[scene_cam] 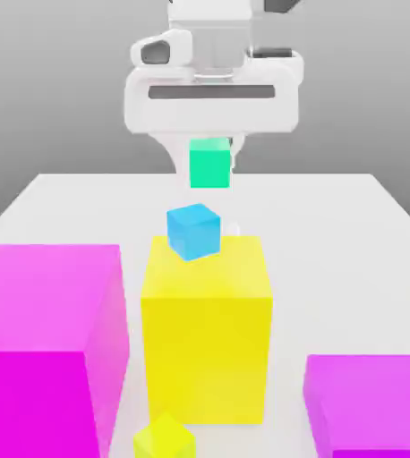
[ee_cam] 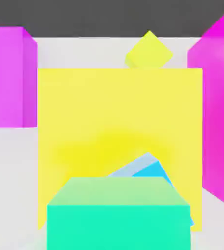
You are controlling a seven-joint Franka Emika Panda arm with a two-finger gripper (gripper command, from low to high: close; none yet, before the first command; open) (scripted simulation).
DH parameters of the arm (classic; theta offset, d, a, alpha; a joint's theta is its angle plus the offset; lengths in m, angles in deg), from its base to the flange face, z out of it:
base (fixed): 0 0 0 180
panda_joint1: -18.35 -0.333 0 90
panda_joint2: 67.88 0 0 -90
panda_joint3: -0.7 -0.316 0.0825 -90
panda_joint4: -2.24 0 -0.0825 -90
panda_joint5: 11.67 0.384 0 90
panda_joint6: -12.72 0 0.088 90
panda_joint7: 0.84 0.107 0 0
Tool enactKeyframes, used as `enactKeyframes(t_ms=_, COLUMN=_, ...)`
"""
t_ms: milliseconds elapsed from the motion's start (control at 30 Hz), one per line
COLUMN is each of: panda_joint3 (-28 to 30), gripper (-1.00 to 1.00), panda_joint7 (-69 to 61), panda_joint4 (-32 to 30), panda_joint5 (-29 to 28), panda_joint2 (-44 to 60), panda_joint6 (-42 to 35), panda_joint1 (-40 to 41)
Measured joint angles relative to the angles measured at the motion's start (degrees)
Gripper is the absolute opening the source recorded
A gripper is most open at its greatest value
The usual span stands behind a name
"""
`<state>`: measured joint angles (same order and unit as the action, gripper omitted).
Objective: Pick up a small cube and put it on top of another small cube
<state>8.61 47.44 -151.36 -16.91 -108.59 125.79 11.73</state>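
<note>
One risk stands out: the gripper (scene_cam: 210, 154) holds the green cube (scene_cam: 209, 164) pinched between its fingers, in the air above the blue cube (scene_cam: 193, 231), which sits turned at an angle, so a release off-centre could let the green cube slide off.

A flat white table (scene_cam: 352, 210) with a straight far edge stands before a plain grey backdrop (scene_cam: 47, 80) that grades from lighter at the top to darker near the tabletop, under even, diffuse lighting.
</note>
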Motion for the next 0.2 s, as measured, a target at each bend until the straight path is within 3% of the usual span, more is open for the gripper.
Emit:
enactKeyframes(t_ms=67, panda_joint3=0.4, gripper=-1.0, panda_joint7=-0.2, panda_joint4=-3.1, panda_joint5=-0.3, panda_joint2=1.1, panda_joint6=4.2, panda_joint1=0.4)
enactKeyframes(t_ms=100, panda_joint3=0.5, gripper=1.0, panda_joint7=-0.3, panda_joint4=-4.4, panda_joint5=-0.4, panda_joint2=1.6, panda_joint6=6.0, panda_joint1=0.6)
enactKeyframes(t_ms=200, panda_joint3=0.5, gripper=1.0, panda_joint7=-0.3, panda_joint4=-4.4, panda_joint5=-0.4, panda_joint2=1.6, panda_joint6=6.0, panda_joint1=0.6)
